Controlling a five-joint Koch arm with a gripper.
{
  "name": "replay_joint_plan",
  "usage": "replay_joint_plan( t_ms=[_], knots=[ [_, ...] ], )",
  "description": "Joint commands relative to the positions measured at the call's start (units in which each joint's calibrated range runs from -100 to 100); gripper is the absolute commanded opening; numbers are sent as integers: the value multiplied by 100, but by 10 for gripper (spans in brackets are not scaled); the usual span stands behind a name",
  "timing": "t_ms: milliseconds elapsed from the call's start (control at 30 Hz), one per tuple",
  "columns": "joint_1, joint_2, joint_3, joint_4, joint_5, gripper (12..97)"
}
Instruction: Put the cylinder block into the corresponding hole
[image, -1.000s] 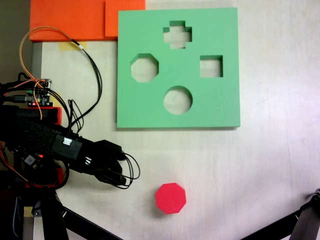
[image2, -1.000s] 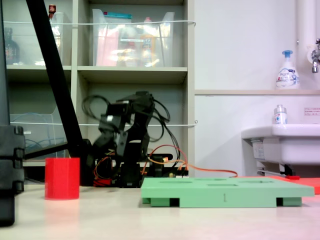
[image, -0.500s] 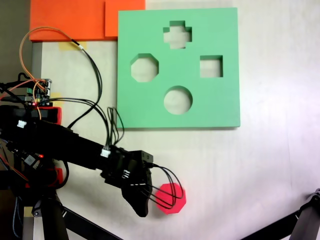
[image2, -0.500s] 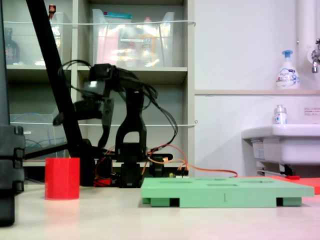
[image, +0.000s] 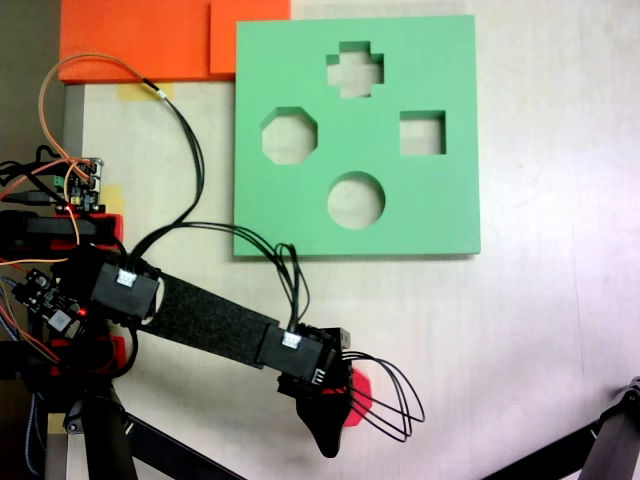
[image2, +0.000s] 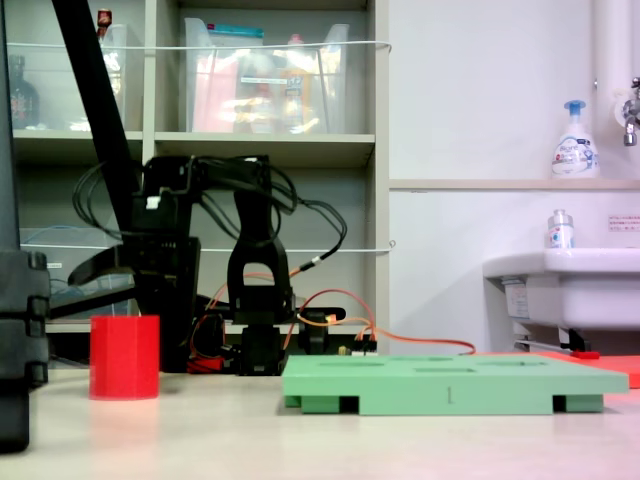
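Barely started: the cylinder block (image2: 124, 356) sits on the worktop (image: 520, 330) at lower centre, under the hand (image: 330, 425); can't tell if it's open. The corresponding hole (image: 289, 138) is empty.

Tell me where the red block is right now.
In the top-down fixed view the red block sits on the table low and centre, mostly hidden under the gripper, well below the green foam board; in the side fixed view it stands at left.

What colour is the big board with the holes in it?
The foam board is green, clearest in the fixed view from above.
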Motion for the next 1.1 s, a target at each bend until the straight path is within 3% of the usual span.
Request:
replay_joint_plan(
  t_ms=[0, 500, 667, 833, 1067],
  knots=[
    [-15, 69, 379, 158, -44, 959],
    [-15, 1116, 458, 255, -83, 950],
    [-39, 1116, 279, 235, -78, 596],
    [-39, 1228, 149, 216, -68, 474],
    [-10, 1312, 60, -121, 107, 442]
  ],
)
